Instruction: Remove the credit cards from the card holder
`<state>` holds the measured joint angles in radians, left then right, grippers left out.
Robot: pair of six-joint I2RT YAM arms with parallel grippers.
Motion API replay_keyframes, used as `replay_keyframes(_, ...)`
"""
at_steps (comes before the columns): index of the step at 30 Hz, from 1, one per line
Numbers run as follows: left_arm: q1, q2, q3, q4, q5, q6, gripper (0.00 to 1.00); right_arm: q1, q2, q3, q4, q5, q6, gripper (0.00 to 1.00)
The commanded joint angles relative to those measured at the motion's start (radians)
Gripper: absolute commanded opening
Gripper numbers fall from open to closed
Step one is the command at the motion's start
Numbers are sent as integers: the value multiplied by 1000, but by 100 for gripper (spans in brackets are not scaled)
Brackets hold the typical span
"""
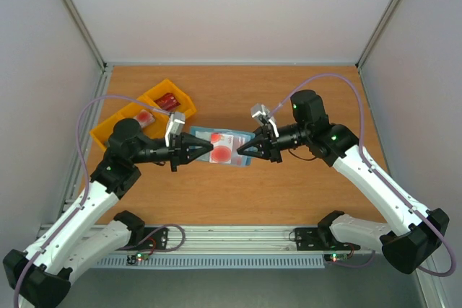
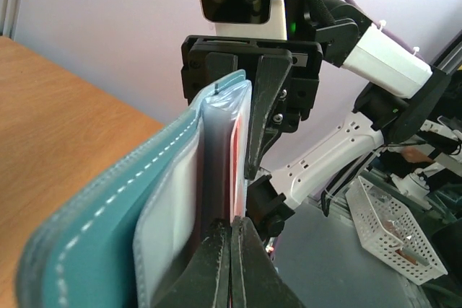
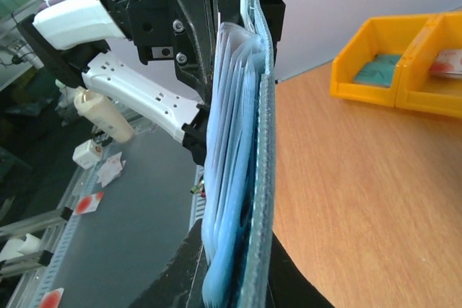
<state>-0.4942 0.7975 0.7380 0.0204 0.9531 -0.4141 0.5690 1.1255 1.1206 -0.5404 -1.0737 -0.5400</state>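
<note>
The card holder (image 1: 227, 148) hangs open between my two arms over the middle of the table (image 1: 303, 185), pocket side facing up at the overhead camera. It looks clear of the wood, though I can't tell that for sure. From above I see reddish patches showing through its clear sleeves. On the left wrist cam it's edge-on: teal-blue cover with white stitching, clear pockets fanned out, and the thin edge of a red card (image 2: 235, 156) tucked in one of them.

The left gripper (image 1: 208, 148) is clamped tight on the red card, fingertips basically meeting around the material. The right gripper (image 1: 242, 151) is pinched narrow on the holder's right end, with the stack of sleeves sitting between its fingers.

Off to the back left is the yellow tray (image 1: 107, 124). The right wrist cam shows a teal card (image 3: 379, 70) in one compartment and a pale pink card (image 3: 449, 63) in the next.
</note>
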Motion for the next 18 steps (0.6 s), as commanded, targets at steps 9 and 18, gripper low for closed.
replay_keyframes(9,150,-31,28,-225,-126,135,0,-118,-51,-63,50,111,103,1)
replay_keyframes(18,206,7,139,-490,-178,360,0,-201,-31,-76,70,147,173,1)
